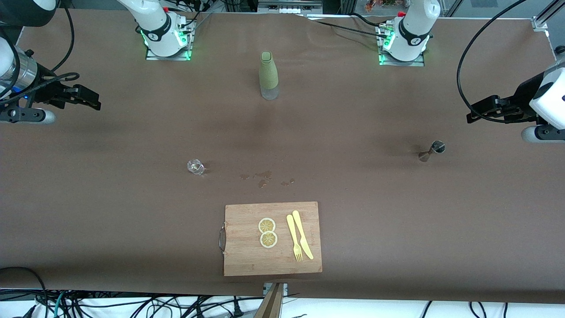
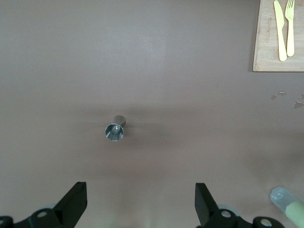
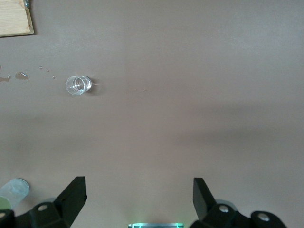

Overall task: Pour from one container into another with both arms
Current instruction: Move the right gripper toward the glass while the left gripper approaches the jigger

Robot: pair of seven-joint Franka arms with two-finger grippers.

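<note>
Both arms wait raised at the table's ends, left pincer and right pincer spread wide.

Robot lab: bolted arm bases, cables.

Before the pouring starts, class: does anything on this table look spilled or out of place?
Yes. Small wet patches lie on the table between the glass and the board, like spilled drops. Nothing else stands out.

No text, label, brand or number can be read on anything here; the marks on the arm bases are illegible.
</note>
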